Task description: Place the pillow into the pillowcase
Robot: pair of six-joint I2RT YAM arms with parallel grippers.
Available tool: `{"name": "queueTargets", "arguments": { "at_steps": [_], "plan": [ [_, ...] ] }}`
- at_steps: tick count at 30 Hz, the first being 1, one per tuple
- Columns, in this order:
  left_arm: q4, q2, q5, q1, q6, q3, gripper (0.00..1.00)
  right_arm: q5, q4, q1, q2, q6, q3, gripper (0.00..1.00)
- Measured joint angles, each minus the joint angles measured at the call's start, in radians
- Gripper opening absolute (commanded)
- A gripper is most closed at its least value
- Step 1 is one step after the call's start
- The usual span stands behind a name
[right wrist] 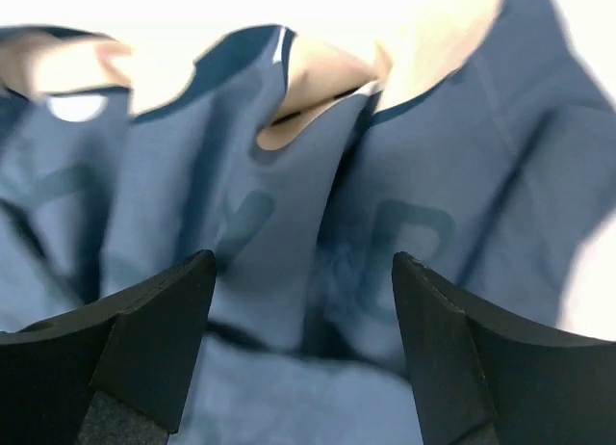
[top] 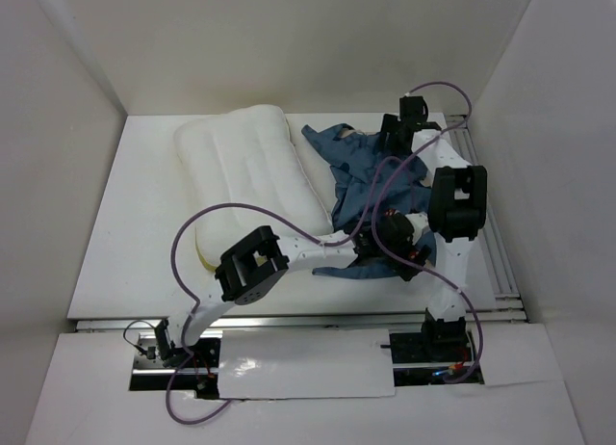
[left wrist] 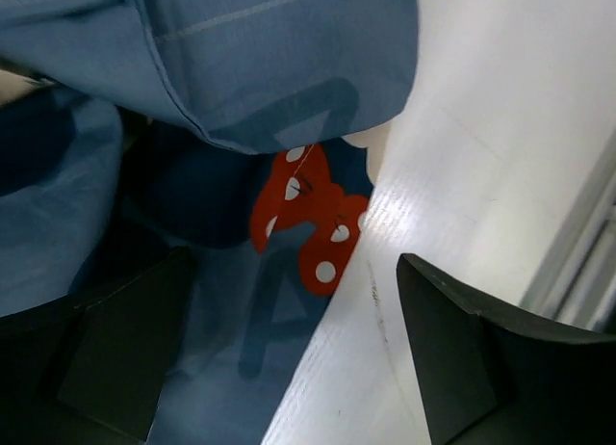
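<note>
Pillow: We see the pillow (top: pixel 248 170) lying flat on the counter (top: pixel 144 233), at about 10 o'clock from the counter's middle. It is wholly outside the case. A yellow strip (top: pixel 204 256) shows at its near-left corner.

Pillowcase: The pillowcase (top: pixel 358 175) lies crumpled at about 2 o'clock from the middle, just beside the pillow's right edge. The two touch.

Left pincer: The left pincer (left wrist: pixel 291 260) stands with its jaws apart and nothing held. It is at the near edge of the case, with one finger over the blue cloth and the other over bare counter. The cloth's edge runs between them.

Right pincer: The right pincer (right wrist: pixel 303 262) is also spread wide, gripping nothing. It hangs over folds of the case toward the far side, at about 1 o'clock on the counter.

Writing, left wrist view: We read one large letter A (left wrist: pixel 274 320) in a darker blue. It sits at 6 o'clock from a red bow (left wrist: pixel 310 219) with white dots.

Writing, right wrist view: The letters are blurred. One looks like a Y (right wrist: pixel 241 223). Another, at 3 o'clock from it, could be a P or an R, and we cannot tell which.

Lining: A cream-yellow lining (right wrist: pixel 322 74) shows where the folds gape, at 12 o'clock in the right wrist view.
</note>
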Motion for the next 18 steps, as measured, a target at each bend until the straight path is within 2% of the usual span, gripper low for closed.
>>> {"name": "queueTargets", "arguments": {
  "at_steps": [3, 5, 6, 7, 9, 10, 11, 15, 18],
  "plan": [
    [0.0, 0.048, 0.0, 0.0, 0.0, 0.029, 1.0, -0.025, -0.001, 0.0, 0.058, -0.008, 0.016, 0.74],
    [0.002, 0.067, 0.01, 0.0, -0.005, 0.063, 0.99, -0.044, 0.002, 0.0, 0.081, -0.021, 0.016, 0.62],
    [-0.002, 0.081, 0.011, 0.001, -0.008, 0.085, 0.87, -0.055, 0.004, 0.0, 0.089, -0.027, 0.016, 0.4],
    [-0.005, 0.097, 0.011, 0.002, -0.011, 0.106, 0.77, -0.062, 0.005, 0.0, 0.095, -0.037, 0.016, 0.32],
    [-0.021, 0.137, 0.01, 0.003, -0.028, 0.167, 0.49, -0.077, 0.007, 0.0, 0.098, -0.034, 0.016, 0.15],
    [-0.037, 0.163, 0.01, 0.006, -0.03, 0.209, 0.12, -0.084, 0.011, 0.0, 0.099, -0.038, 0.014, 0.0],
    [-0.048, 0.184, 0.007, 0.008, -0.037, 0.238, 0.0, -0.087, 0.016, 0.0, 0.098, -0.042, 0.013, 0.0],
    [-0.056, 0.198, 0.003, 0.02, -0.051, 0.251, 0.0, -0.098, 0.054, -0.007, 0.08, -0.035, -0.035, 0.0],
    [-0.031, 0.109, -0.044, 0.026, -0.056, 0.112, 0.0, -0.095, 0.071, -0.019, 0.026, -0.028, -0.11, 0.0]
  ]
}}
